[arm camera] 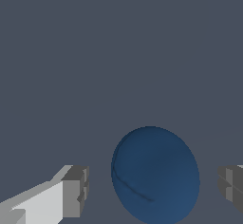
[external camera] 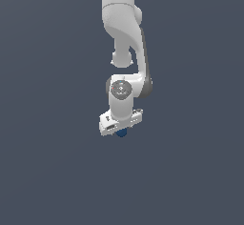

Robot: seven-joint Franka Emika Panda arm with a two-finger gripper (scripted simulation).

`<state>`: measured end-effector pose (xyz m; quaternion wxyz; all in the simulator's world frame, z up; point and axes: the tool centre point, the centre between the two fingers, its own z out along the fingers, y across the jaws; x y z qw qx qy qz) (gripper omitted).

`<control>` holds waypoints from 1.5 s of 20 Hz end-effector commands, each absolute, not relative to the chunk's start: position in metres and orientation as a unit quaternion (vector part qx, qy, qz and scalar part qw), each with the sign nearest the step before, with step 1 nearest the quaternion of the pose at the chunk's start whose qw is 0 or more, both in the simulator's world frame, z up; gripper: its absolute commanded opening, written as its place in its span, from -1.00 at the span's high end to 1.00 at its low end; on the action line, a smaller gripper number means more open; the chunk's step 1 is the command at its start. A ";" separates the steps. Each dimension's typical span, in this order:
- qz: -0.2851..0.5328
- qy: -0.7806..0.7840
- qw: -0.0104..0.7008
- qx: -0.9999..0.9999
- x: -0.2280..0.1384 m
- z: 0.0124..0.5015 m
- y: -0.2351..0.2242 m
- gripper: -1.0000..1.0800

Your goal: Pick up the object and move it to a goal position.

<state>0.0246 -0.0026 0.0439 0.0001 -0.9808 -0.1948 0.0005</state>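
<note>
Gripper low over the ball — jaws spread, nothing held.

In the exterior view the white arm hangs down from the top centre of the frame, and the ball is just a dark blue sliver peeking out under the gripper, a little below the middle of the picture. The wrist view shows it far better: the ball sits between the two grey fingertips, with a clear gap on either side — neither pad touches it. All around is plain dark grey floor. I can't tell whether the ball rests on it.
</note>
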 end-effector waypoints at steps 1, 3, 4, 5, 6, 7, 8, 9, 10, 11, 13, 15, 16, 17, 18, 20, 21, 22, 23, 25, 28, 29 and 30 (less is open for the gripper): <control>0.000 -0.195 0.000 -0.981 0.025 0.035 -0.002 -0.92; 0.000 -0.195 0.000 -0.981 0.025 0.031 -0.003 -0.92; 0.000 -0.195 0.000 -0.981 0.026 0.031 -0.003 -0.92; 0.000 -0.195 0.000 -0.981 0.026 0.031 -0.003 -0.92; 0.000 -0.195 0.000 -0.981 0.026 0.031 -0.003 1.00; 0.000 -0.195 0.000 -0.981 0.026 0.031 -0.003 1.00; 0.000 -0.195 0.000 -0.981 0.026 0.031 -0.003 1.00; 0.000 -0.195 0.000 -0.981 0.026 0.031 -0.003 1.00; 0.000 -0.195 0.000 -0.981 0.026 0.031 -0.003 1.00; 0.000 -0.195 0.000 -0.981 0.026 0.031 -0.003 1.00; 0.000 -0.195 0.000 -0.981 0.026 0.031 -0.003 1.00; 0.000 -0.195 0.000 -0.981 0.026 0.031 -0.003 1.00; 0.000 -0.195 0.000 -0.981 0.026 0.031 -0.003 1.00; 0.000 -0.195 0.000 -0.981 0.026 0.032 -0.003 1.00; -0.002 -0.195 -0.001 -0.981 0.027 0.034 -0.003 1.00; -0.007 -0.195 -0.002 -0.981 0.032 0.041 -0.005 1.00; -0.011 -0.196 -0.002 -0.981 0.035 0.046 -0.005 1.00; -0.017 -0.196 -0.004 -0.980 0.039 0.052 -0.006 1.00; -0.023 -0.196 -0.005 -0.980 0.043 0.060 -0.007 1.00; -0.038 -0.197 -0.008 -0.980 0.054 0.079 -0.010 1.00; -0.068 -0.198 -0.014 -0.978 0.074 0.119 -0.016 1.00; -0.080 -0.199 -0.016 -0.977 0.081 0.136 -0.018 1.00; -0.093 -0.199 -0.019 -0.975 0.089 0.153 -0.020 1.00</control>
